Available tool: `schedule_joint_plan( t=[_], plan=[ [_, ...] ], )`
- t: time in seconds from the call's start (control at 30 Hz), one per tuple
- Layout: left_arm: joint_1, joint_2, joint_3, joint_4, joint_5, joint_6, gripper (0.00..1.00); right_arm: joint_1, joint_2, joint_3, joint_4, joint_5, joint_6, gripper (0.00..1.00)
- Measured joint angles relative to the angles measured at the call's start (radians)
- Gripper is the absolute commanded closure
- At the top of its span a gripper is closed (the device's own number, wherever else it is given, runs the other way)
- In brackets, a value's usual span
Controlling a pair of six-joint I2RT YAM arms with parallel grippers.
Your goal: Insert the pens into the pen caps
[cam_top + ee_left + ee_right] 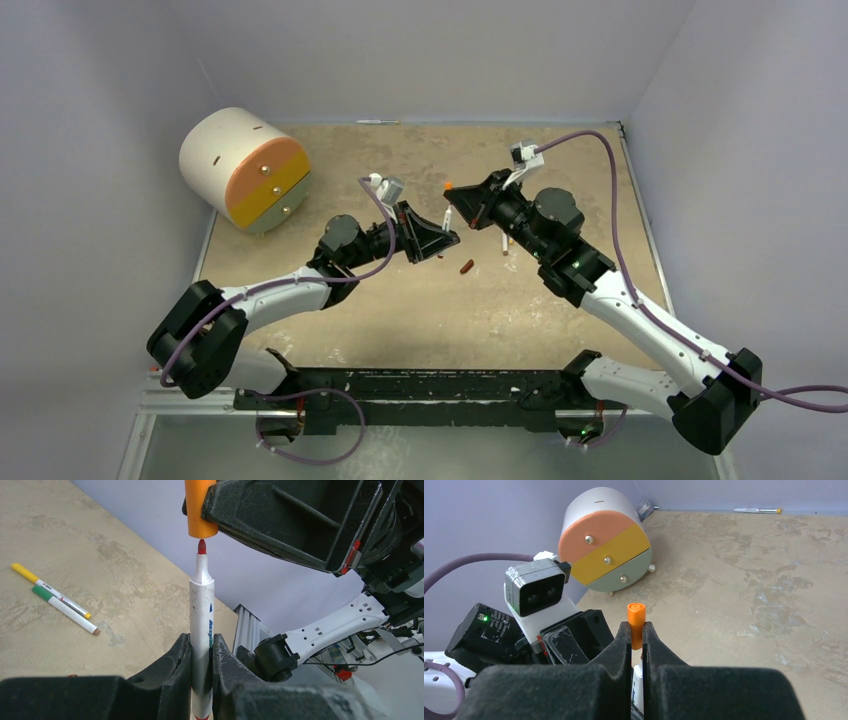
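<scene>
At the upper left of the top view a cream drum (245,170) lies on its side on the mottled tan table (560,310). Its flat face is banded peach, yellow and pale green, and it plays no part here. At the left of the left wrist view a yellow-capped pen (52,591) and a green-capped pen (65,609) lie side by side on the table, by the look of them already done. In the centre of that view the left gripper (201,652) is clamped on the smooth white barrel of a pen (201,610). It holds the pen upright so that the small red nib points at the open mouth of the orange cap (200,510) just above. Nib and cap are apart but nearly in line. Low in the right wrist view the right gripper (636,635) pinches that stubby plastic cylinder between matte black fingers, mouth towards the nib, presumably so the two can be pressed together.
</scene>
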Motion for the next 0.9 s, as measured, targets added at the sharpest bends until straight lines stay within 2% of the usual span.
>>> schedule_joint_plan(
  t=[0.9],
  plan=[
    [0.0, -0.001, 0.0, 0.069, 0.021, -0.027, 1.0, 0.0, -0.059, -0.014, -0.002, 0.043, 0.005, 1.0]
  ],
)
